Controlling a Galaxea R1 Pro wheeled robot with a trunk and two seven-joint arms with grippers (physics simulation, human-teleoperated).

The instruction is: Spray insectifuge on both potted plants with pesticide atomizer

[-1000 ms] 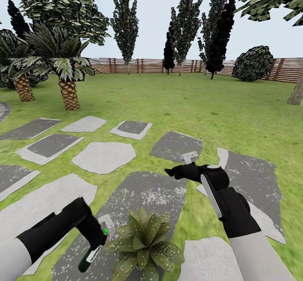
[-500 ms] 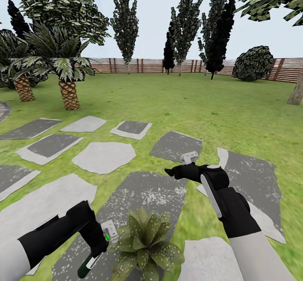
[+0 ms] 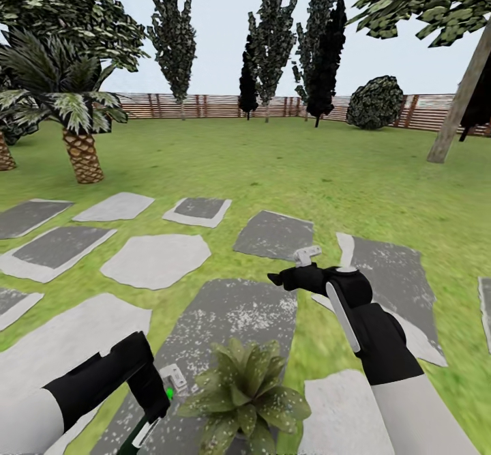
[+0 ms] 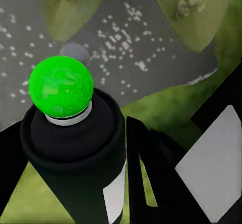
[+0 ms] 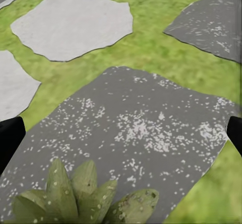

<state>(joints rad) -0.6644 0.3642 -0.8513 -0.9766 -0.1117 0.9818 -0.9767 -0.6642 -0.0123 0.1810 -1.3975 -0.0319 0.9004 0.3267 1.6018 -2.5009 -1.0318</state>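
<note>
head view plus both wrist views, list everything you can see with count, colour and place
pesticide atomizer: one, dark body, white label, bright green tip, held in the left gripper beside the plant
potted plant: one, pale-speckled green leaves, on the dark paving slab close in front
paving stones: several, grey and pale grey, across the near lawn
lawn: green, reaching to the fence
fence: brown horizontal slats, along the back
palm: scaly brown trunk, at the left
round bush: one, dark, by the fence at the right
left gripper: black, shut on the atomizer
right gripper: black, empty, open above the paving
</note>
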